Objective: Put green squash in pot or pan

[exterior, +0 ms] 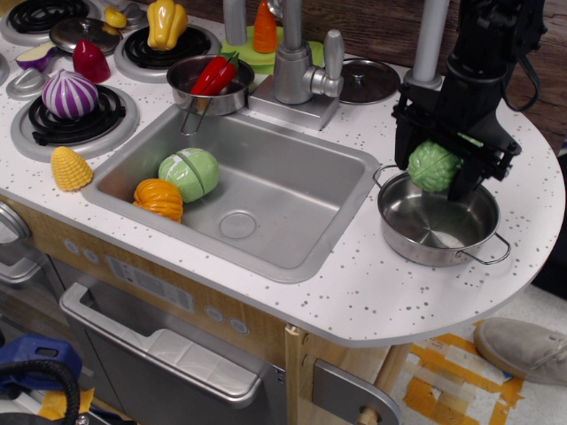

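A white speckled counter (372,283) carries a steel sink (266,190) in a toy kitchen; a brown wall stands behind. The black gripper (436,168) pinches the green squash (432,166) between its fingers, just above the back rim of the shiny pan (438,219). The arm (487,44) comes down from above, nearly upright.

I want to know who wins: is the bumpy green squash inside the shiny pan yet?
Not yet. The green squash is held in the end effector, above the pan rim.
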{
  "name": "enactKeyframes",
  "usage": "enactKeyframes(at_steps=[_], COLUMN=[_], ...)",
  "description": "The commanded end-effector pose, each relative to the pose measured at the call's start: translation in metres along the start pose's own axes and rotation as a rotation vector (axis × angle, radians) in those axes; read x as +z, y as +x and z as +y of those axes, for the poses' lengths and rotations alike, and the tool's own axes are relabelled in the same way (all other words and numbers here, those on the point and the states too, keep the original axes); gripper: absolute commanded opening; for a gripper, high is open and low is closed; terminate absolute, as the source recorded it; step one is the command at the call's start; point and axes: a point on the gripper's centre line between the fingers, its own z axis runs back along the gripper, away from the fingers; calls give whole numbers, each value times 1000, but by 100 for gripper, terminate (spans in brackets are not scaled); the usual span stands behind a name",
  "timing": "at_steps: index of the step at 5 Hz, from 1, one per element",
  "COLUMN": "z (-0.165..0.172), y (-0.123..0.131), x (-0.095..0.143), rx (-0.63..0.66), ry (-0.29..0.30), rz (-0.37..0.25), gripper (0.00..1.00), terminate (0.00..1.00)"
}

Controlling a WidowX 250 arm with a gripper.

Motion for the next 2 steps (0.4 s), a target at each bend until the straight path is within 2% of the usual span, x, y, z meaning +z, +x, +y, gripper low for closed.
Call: enactKeyframes(at_steps=[1, 2], z=[2, 2], y=[9, 9], x=[33, 33], rx=[-7, -7], ry=[-9, -9], rz=[-96, -96], gripper=[100, 100], terminate=[0, 100])
